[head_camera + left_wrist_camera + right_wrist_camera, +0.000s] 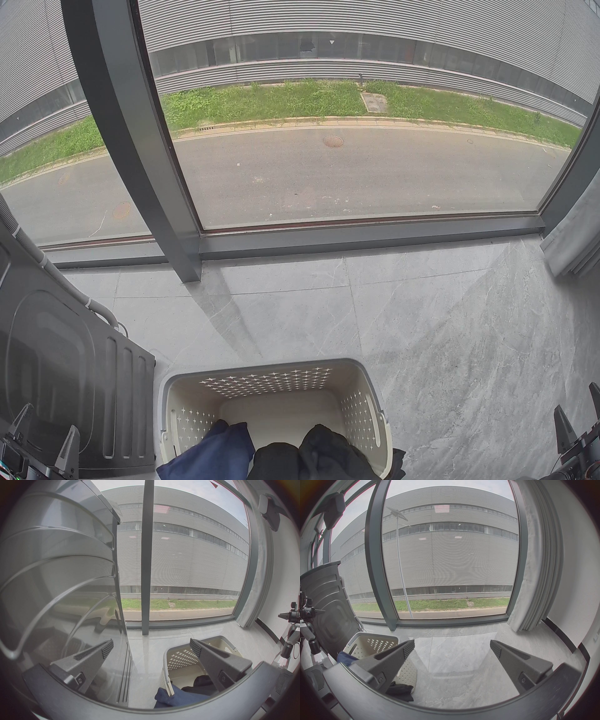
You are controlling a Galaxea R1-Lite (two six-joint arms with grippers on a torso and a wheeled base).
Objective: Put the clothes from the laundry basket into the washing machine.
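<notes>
At the head view's bottom centre, dark clothes lie in the laundry basket. The wrist views show my left gripper and right gripper spread, empty.

Laundry corner: a washing machine and laundry basket are standing on grey floor tiles beside a tall window.

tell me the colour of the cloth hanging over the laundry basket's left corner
Navy blue cloth, clearest in the head view.

A matt cream plastic laundry basket, pierced with small holes, holds soft navy and black cloth clothes. The floor is smooth, veined grey tile with a sheen; the washing machine shows a ribbed, faintly glossy grey panel.
</notes>
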